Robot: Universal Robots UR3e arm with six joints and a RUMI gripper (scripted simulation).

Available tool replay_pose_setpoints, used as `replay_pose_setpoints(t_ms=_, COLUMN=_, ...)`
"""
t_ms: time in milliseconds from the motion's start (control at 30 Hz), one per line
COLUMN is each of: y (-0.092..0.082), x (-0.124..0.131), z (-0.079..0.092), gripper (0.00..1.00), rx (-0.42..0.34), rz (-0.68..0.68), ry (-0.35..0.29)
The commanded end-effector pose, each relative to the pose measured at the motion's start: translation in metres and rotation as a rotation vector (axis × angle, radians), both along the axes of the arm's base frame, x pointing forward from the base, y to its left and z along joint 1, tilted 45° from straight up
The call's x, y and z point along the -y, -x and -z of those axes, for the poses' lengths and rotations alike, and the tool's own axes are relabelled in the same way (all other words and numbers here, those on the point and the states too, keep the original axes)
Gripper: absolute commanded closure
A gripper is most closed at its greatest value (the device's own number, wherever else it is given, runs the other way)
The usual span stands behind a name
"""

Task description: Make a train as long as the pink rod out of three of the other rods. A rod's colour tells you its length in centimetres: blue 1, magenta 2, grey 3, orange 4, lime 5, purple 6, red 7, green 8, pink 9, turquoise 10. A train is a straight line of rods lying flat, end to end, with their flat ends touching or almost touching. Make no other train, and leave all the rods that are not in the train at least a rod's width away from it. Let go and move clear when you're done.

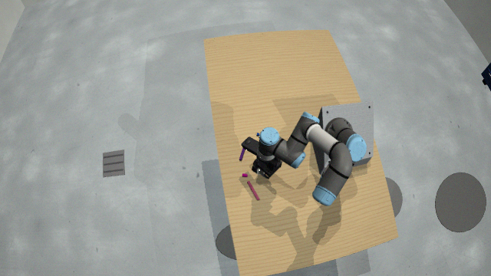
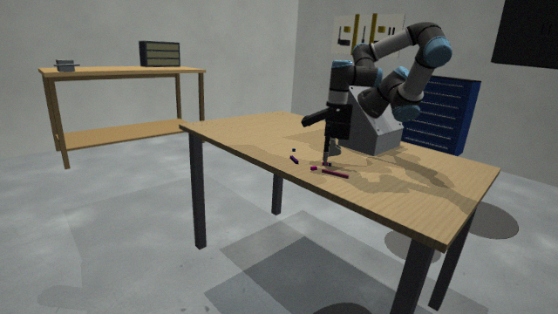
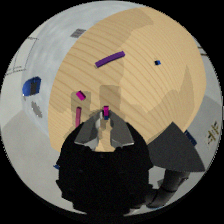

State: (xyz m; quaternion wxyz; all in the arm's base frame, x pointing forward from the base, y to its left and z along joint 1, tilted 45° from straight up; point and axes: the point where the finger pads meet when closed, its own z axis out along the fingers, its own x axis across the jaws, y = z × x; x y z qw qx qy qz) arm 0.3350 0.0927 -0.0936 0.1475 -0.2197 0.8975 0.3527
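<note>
tan wood-grain table — pink rod, purple rod, small magenta rod, tiny blue rod.

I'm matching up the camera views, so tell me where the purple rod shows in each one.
Top: purple rod, left of the wrist, near the table's left edge.
Exterior, left of the jaws, toward the table's near edge.
Wrist, upper middle, far ahead of the jaws.
Shared landmark: the small magenta rod lying nearby.

Held rod mostly hidden between the tool fingers, top view blocked by the wrist
</note>
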Motion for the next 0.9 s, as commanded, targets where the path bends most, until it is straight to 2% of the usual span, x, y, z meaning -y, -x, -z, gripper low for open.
replay_pose_setpoints(t_ms=0, y=-0.0006, x=0.0001, z=-0.0001, gripper=1.00, rx=0.001, rz=0.001, ry=0.000)
replay_pose_setpoints(t_ms=467, y=-0.0005, x=0.0001, z=-0.0001, gripper=1.00, rx=0.001, rz=0.001, ry=0.000)
replay_pose_setpoints(t_ms=867, y=-0.0005, x=0.0001, z=-0.0001, gripper=0.89, rx=0.001, rz=0.001, ry=0.000)
